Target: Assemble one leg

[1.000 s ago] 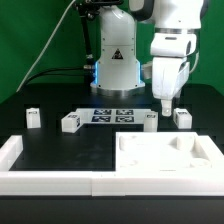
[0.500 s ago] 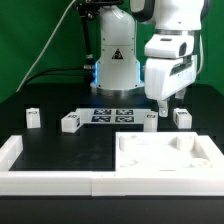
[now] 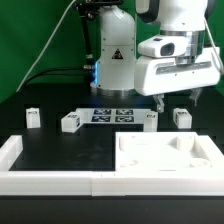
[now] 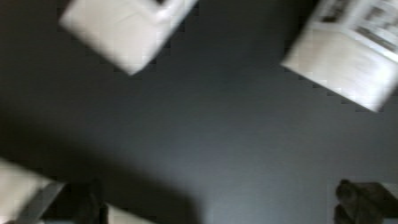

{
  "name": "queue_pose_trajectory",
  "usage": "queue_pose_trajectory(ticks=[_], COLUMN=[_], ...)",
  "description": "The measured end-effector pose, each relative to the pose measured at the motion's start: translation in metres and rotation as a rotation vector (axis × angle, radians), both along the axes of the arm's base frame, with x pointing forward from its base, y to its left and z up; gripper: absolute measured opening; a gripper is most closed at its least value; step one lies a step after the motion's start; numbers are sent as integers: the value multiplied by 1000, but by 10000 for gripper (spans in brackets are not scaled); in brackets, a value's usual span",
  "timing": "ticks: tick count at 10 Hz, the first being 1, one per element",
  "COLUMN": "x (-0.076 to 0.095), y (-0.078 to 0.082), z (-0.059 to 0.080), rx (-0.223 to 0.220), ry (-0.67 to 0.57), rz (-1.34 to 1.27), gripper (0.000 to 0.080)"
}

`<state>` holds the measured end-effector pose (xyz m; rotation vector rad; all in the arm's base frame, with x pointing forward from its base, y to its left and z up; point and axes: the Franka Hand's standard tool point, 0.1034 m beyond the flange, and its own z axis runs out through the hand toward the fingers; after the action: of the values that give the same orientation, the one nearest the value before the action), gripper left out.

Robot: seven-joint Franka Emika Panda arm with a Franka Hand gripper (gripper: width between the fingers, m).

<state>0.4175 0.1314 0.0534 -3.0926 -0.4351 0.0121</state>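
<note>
Several small white legs with marker tags lie on the black table: one (image 3: pixel 33 117) and another (image 3: pixel 70 122) on the exterior view's left, one (image 3: pixel 150 120) and another (image 3: pixel 182 117) on its right. My gripper (image 3: pixel 177 100) hangs above the two right legs, open and empty, touching neither. The large white tabletop (image 3: pixel 196 153) lies in front of them. In the blurred wrist view two white pieces (image 4: pixel 125 30) (image 4: pixel 347 55) show beyond the gripper (image 4: pixel 221 205), with bare black table between its dark fingertips (image 4: pixel 370 200).
The marker board (image 3: pixel 112 115) lies flat in the middle of the table by the robot base (image 3: pixel 115 65). A long white U-shaped barrier (image 3: pixel 40 178) runs along the front edge and the exterior view's left and right.
The wrist has turned, so the hand now shows its broad side with both fingers spread. It stays above the two right legs.
</note>
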Motion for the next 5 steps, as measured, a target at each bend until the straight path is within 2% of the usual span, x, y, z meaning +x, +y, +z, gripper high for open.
queue_pose_trajectory(ticks=[2, 5], x=[-7, -9], y=[11, 10], z=[-3, -3], rx=[10, 3], ry=[12, 47], rz=[-162, -183], gripper=[649, 649])
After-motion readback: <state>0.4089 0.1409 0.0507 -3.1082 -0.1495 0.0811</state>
